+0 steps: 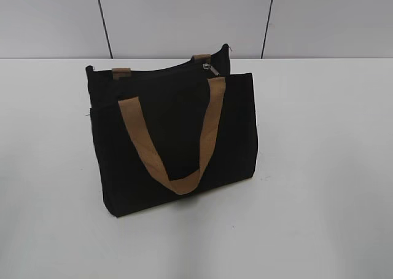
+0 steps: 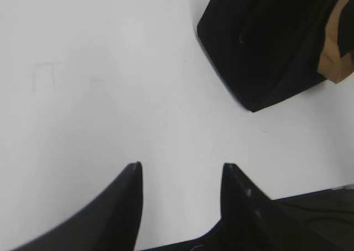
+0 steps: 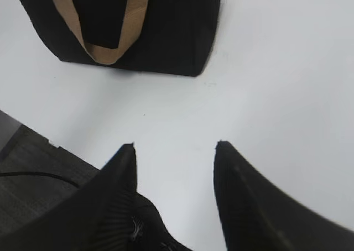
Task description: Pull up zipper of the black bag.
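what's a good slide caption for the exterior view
Black bag stands upright on the white table, tan handle draped down front, silver zipper pull at top right.

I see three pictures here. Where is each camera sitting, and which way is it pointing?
Exterior view: in front, looking down at a slant at the black bag on the white table; no robot parts show.
Left wrist view: on the left arm, looking past the open left gripper at the bag's corner.
Right wrist view: on the right arm, looking past the open right gripper at the bag's front.
All three share the bag's tan handle.
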